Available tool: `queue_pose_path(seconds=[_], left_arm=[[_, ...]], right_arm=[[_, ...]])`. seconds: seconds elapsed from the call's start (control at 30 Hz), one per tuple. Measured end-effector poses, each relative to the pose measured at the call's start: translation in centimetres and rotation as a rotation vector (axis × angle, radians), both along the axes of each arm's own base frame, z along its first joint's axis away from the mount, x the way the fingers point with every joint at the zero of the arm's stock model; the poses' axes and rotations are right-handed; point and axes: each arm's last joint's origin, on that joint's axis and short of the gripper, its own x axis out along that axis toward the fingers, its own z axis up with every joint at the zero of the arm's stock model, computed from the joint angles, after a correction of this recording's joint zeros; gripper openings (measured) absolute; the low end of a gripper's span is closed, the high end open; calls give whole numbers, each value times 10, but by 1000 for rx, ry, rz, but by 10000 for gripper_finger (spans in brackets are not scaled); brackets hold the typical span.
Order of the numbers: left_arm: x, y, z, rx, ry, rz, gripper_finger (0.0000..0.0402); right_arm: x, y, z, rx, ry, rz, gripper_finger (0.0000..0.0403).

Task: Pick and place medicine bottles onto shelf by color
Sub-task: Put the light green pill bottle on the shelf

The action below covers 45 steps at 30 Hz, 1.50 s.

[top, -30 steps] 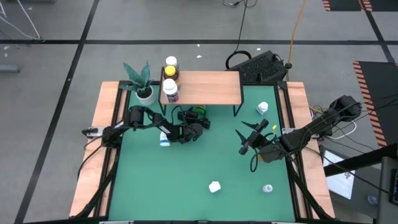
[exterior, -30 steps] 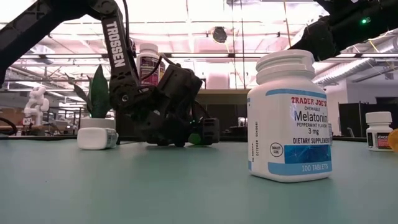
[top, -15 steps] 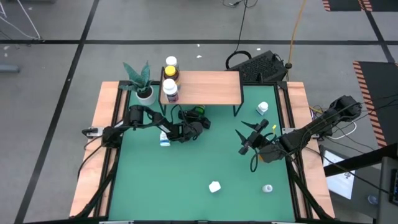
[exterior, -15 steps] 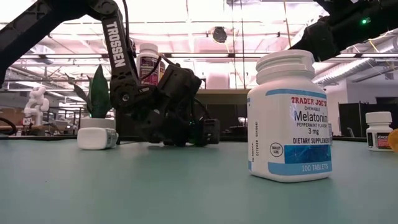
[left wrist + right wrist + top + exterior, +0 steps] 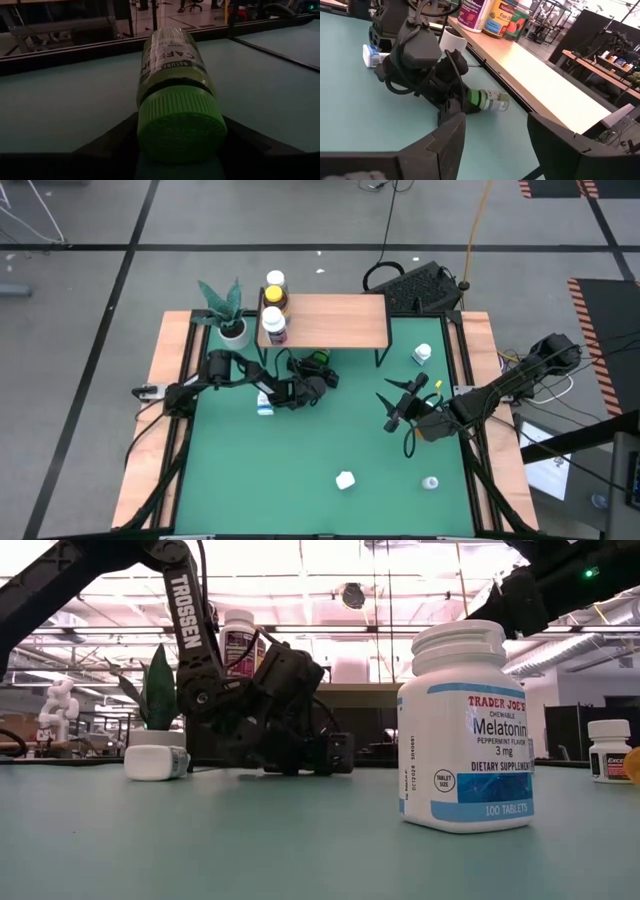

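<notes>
Care at the grasp matters most now: the left pincer [image 5: 318,385] sits low on the green table [image 5: 330,445], its fingers flanking the green-capped bottle [image 5: 176,95] lying on its side under the light-wood shelf [image 5: 335,320]; whether they have clenched it I cannot tell. Squeeze squarely across the body behind the cap, lift level, and clear the shelf edge before setting it upright, apart from the bottles standing at the shelf's end. Further right, the right pincer [image 5: 397,406] hovers released above the table.
</notes>
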Motion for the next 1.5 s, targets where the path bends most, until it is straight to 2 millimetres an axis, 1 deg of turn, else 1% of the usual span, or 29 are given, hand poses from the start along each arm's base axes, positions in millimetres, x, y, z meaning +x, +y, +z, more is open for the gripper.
queue_pose_path(seconds=[0.1,0.17,0.27,0.37,0.5,0.57,0.67,0.73,0.83,0.93,1.03,1.13,1.2,1.37,1.5], left_arm=[[2,-7,2,3,-5,-17,217],[4,-18,5,-15,-8,-68,209],[6,-37,15,-43,13,-160,204],[5,-60,25,-61,46,-234,210],[5,-95,37,-36,127,-422,223],[4,-109,42,-15,168,-517,225],[0,-132,49,10,238,-661,226],[-1,-141,54,51,270,-721,226],[-2,-146,62,108,311,-774,227],[-4,-152,75,160,340,-815,227],[-8,-158,90,211,378,-851,227],[-10,-163,108,264,382,-879,227],[-14,-166,120,302,402,-914,227],[-17,-167,145,384,410,-1059,227],[-22,-168,159,469,463,-1140,227]], right_arm=[[0,0,0,-1,1,0,210],[0,0,0,-4,3,0,210],[0,0,0,-7,5,0,210],[0,0,0,-8,7,0,210],[0,0,0,0,-2,3,210],[1,1,0,33,-9,30,210],[3,4,1,128,-31,113,210],[4,6,1,189,-37,189,210],[8,11,10,240,-60,322,210],[9,15,28,311,-106,463,210],[8,14,38,335,-115,517,210],[5,8,41,358,-107,535,215],[5,4,42,425,-103,574,219],[1,-3,52,609,-124,779,240],[1,-10,51,660,-120,749,262]])
